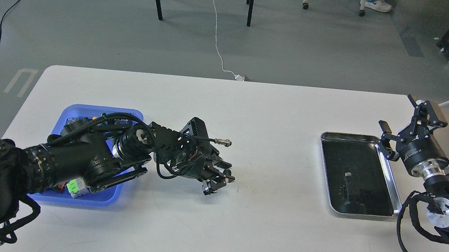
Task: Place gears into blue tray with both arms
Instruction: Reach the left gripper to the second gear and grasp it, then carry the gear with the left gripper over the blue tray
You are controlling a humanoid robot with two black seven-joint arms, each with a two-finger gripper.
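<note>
On the white surface point(225, 114), far left, the blue tray point(134, 115) holds small green and white parts under the left arm point(79, 156); gears not discernible. Left end effector point(216, 182) points down just right of the tray, opening indeterminate. Right end effector point(406, 119), fingers spread and empty, hovers beside the steel tray point(394, 185); its white lettering is unreadable.

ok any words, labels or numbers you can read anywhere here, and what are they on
None can be read.
Right gripper: white lettering on its round black body, too small to read.
Floor, left of the white table: pale painted mark, a shape rather than a word.
Blue tray, steel tray, left gripper: no text visible.
</note>
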